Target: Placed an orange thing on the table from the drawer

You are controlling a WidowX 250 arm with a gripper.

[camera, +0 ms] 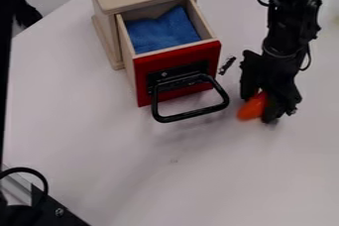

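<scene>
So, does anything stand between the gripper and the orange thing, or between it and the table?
Nothing visible does: the orange thing is right at the gripper, at or just above the table.

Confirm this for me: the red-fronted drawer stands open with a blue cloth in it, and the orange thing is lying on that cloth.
The orange thing is not on the cloth. The camera view shows it outside the drawer, at the gripper, to the right of the black handle in the picture. The red-fronted drawer does stand open with a blue cloth in it.
</scene>
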